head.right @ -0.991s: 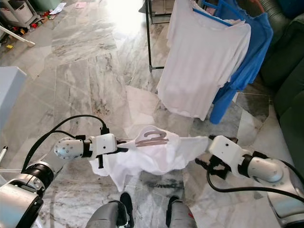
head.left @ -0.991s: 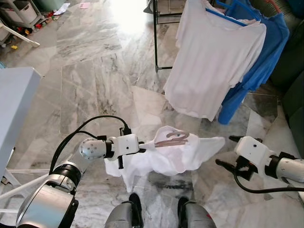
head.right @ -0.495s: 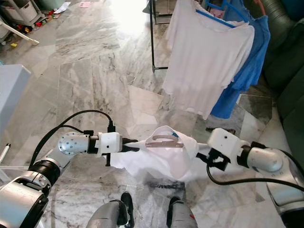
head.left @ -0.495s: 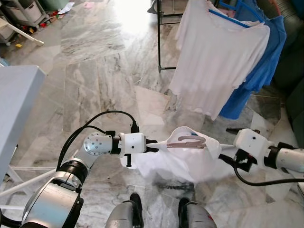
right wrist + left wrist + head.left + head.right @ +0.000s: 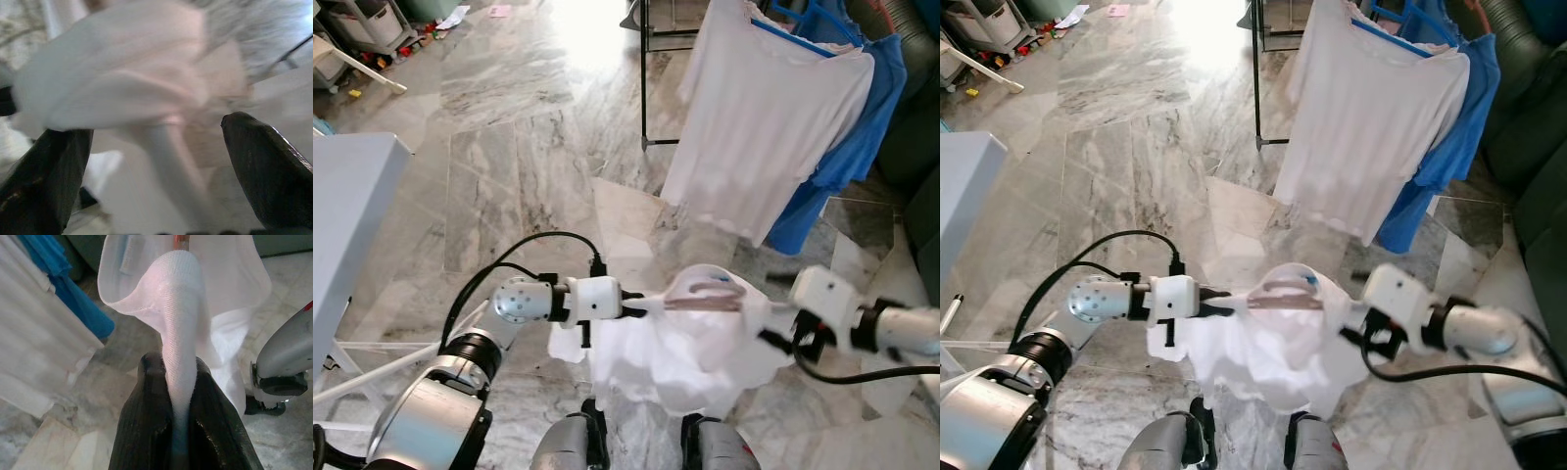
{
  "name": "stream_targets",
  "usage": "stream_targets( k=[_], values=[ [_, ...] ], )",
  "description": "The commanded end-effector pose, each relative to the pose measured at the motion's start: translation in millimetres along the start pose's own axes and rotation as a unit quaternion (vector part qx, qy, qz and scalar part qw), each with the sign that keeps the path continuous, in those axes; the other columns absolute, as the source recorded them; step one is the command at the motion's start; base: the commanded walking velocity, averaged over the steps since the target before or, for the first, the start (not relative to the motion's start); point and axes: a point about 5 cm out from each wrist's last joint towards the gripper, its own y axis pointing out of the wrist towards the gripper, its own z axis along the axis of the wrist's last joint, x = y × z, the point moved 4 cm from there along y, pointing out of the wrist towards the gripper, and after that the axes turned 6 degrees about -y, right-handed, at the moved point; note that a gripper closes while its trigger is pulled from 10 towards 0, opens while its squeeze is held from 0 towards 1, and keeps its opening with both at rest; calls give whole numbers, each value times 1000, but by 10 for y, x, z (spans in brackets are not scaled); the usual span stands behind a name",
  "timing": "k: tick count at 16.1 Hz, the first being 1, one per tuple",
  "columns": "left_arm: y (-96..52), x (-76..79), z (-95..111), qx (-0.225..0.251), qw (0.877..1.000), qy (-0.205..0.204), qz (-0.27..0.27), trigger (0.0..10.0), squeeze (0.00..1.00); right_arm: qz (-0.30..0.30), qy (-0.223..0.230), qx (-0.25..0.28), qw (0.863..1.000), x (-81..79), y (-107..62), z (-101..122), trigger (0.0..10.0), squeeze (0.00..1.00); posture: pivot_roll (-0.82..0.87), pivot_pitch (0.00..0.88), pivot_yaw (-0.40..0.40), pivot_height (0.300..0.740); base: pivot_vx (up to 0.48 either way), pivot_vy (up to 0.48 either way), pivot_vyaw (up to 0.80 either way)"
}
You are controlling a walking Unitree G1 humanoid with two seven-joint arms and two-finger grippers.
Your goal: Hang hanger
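1. Here, in the left eye view, the left tool (image 5: pixel 628 310) is clamped on a fold of the white shirt (image 5: pixel 680 352), which hangs on a hanger (image 5: pixel 710 292) held between the two arms above the marble floor (image 5: pixel 509 147). The hanger's long axis runs across, from one tool toward the other; the right tool (image 5: pixel 771 338) sits just beside its far end.
2. In the right eye view, the clothes rack (image 5: pixel 1258 69) with a white shirt and a blue one stands ahead and to the right, so the right arm looks nearer to it.
3. In the left wrist view, the black fingers (image 5: pixel 146 431) pinch the twisted cloth tight.
4. In the right wrist view, the fingers (image 5: pixel 266 166) stand wide apart around blurred cloth, gripping nothing.
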Motion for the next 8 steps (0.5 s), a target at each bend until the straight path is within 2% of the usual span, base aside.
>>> stream_targets(
  k=[1, 2, 3, 4, 5, 8],
  values=[
    [-13, -32, 68, 19, 1000, 11, 5, 0, 0, 39, 7, -15, 999, -114, 29, -81, 8431, 0, -164, 253, 108, 740, 0, 0, 0],
    [-5, -28, 83, 22, 1000, 15, 2, 0, 0, 46, 10, -18, 999, -110, 33, -92, 10000, 0, -164, 253, 108, 740, 0, 0, 0],
    [1, -19, 105, 27, 999, 20, -4, 0, 0, 49, 8, -20, 999, -75, 46, -97, 9333, 0, -164, 254, 109, 740, 0, 0, 0],
    [3, -11, 119, 31, 999, 23, -9, 0, 0, 46, 7, -17, 999, -30, 58, -88, 902, 0, -160, 254, 110, 740, 0, 0, 0],
    [5, -1, 126, 32, 999, 27, -14, 0, 0, 52, 2, -20, 998, 7, 59, -83, 0, 0, -158, 254, 110, 740, 0, 0, 0],
    [-32, 36, 58, 15, 999, 32, -22, 0, 0, 54, -14, -30, 998, 130, 32, -65, 0, 0, -161, 256, 112, 740, 0, 0, 0]
  ],
)
